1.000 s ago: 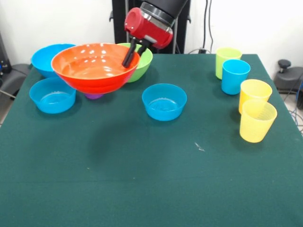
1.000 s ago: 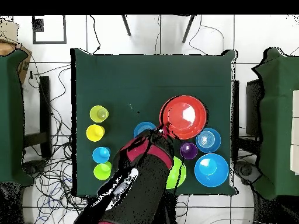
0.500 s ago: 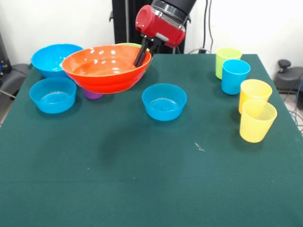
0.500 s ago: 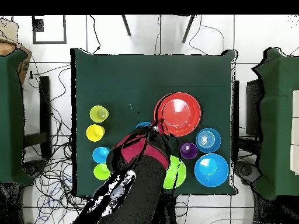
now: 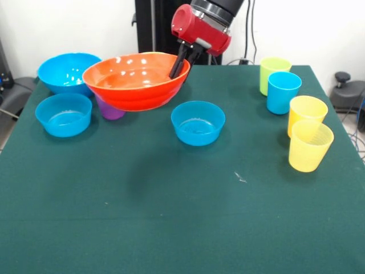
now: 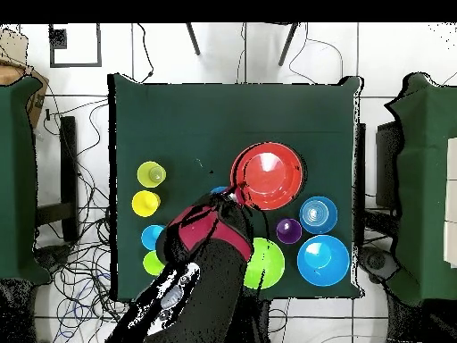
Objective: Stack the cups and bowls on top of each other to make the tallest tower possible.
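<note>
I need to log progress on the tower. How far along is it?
Nothing is stacked yet. In hand: the gripper grips the rim of the orange bowl, lifted clear of the table. Left: the purple cup, three blue bowls, the green bowl and four cups along one side all stand apart.

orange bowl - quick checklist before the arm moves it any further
1. Grip: gripper pinches the orange bowl at its rim: ok.
2. Bowl clear of the table: ok, shadow beneath it.
3. Bowl level: not ok, tilted.
4. Clear of the purple cup: cannot tell, the rim overlaps it in the front view.
5. Small blue bowl upright and free: ok.
6. Any tower begun: not ok, nothing is stacked.
</note>
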Available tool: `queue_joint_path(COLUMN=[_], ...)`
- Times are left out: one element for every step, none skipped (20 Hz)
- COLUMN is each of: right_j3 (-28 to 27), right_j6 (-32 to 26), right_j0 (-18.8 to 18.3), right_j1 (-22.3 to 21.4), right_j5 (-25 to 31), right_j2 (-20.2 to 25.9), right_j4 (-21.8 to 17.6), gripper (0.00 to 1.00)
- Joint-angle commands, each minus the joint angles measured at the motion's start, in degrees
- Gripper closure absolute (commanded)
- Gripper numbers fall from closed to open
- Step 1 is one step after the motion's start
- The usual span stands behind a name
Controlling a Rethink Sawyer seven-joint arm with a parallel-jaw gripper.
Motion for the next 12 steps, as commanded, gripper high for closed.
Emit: queue_joint_path(right_j3=[1.6, 1.5, 1.4, 1.5, 1.5, 1.6, 1.9, 2.1, 2.3, 2.5, 2.5, 2.5], right_j6=[4.1, 3.6, 3.0, 2.6, 2.2, 2.0, 1.9, 1.7, 1.4, 1.3, 1.4, 1.5], right_j0=[0.3, 0.0, -0.2, -0.6, -0.9, -1.2, -1.6, -2.0, -2.3, -2.8, -2.8, -2.8], right_j1=[0.5, 0.5, 0.6, 0.5, 0.5, 0.5, 0.3, 0.1, 0.0, -0.2, -0.1, -0.1], right_j5=[8.9, 9.7, 10.5, 10.9, 11.4, 11.5, 11.4, 11.4, 11.5, 11.6, 11.6, 11.7], right_j2=[6.5, 7.0, 7.4, 8.0, 8.5, 8.8, 9.4, 9.8, 10.2, 10.7, 10.8, 10.9], right_j4=[2.8, 2.9, 3.0, 3.1, 3.2, 3.1, 3.2, 3.1, 3.0, 3.1, 3.0, 2.9], gripper=[1.00, 1.00, 1.00, 1.00, 1.00, 1.00, 1.00, 1.00, 1.00, 1.00, 1.00, 1.00])
